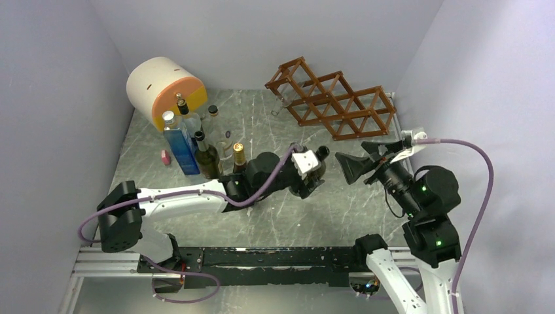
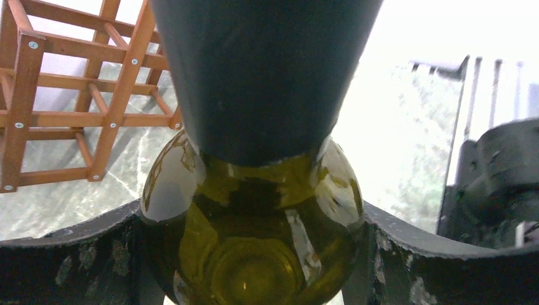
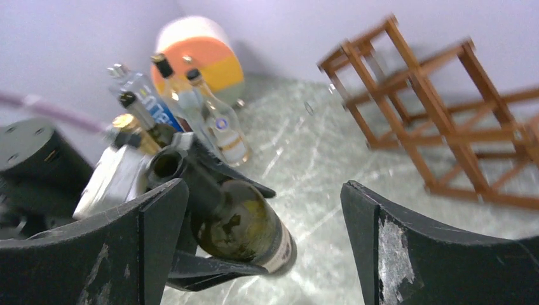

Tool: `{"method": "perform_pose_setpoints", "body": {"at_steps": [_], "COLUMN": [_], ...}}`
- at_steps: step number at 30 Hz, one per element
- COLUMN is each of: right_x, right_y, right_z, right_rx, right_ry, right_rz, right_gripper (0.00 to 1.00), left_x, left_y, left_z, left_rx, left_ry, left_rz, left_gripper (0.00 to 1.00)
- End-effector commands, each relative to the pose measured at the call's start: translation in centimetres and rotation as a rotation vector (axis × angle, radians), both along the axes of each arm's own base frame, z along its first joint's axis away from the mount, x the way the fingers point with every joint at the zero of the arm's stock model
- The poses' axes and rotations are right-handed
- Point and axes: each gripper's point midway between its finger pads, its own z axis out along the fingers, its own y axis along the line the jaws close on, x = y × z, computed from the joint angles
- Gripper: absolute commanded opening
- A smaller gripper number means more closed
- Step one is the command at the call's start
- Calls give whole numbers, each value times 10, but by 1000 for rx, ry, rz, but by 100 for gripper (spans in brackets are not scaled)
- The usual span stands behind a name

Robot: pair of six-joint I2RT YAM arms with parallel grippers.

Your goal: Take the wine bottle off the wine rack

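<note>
Your left gripper (image 1: pixel 313 171) is clamped on the wine bottle (image 2: pixel 254 241). In the left wrist view its two black fingers (image 2: pixel 70 260) press the olive-green glass on both sides, just under the shoulder. The dark neck points up.

The bottle is off the wine rack (image 1: pixel 334 104). It hangs over the grey marbled table (image 1: pixel 340 216) in front of the rack and does not touch it. In the right wrist view you see it lying tilted, with the open mouth up and to the left and a pale label at the lower end.

Your right gripper (image 1: pixel 361 159) is just beside the bottle. Its fingers (image 3: pixel 407 248) stand wide apart and hold nothing.

Far left on the table there is a white-and-orange cylinder (image 1: pixel 163 88), and a group of upright bottles (image 1: pixel 196 144) stands near it.
</note>
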Motion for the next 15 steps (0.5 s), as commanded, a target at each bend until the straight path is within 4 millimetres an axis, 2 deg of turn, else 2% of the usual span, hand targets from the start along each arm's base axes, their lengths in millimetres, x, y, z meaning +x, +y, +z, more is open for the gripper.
{"method": "perform_pose_setpoints", "body": {"at_steps": [1,5,9,15], "right_x": [-17,-18,-12,2], "right_y": [27,53,72,94], "right_z": [45,23,7,-5], "right_rx": [-34,-103,-93,-23], "right_ry": [-302,-270,-245,-184], "right_rz": [198,388,526,670], "right_gripper": [94,89,82,63], "left_x": [-6,-8,-15,-21], "left_y": [-1,2,1,-1], "left_z": [93,94,94,91], "left_rx": [-283,-276,-272,-246], "left_ry": [104,131,137,160], "left_rz": [-70,-105,-159,-196], "left_gripper": [7,7,7,7]}}
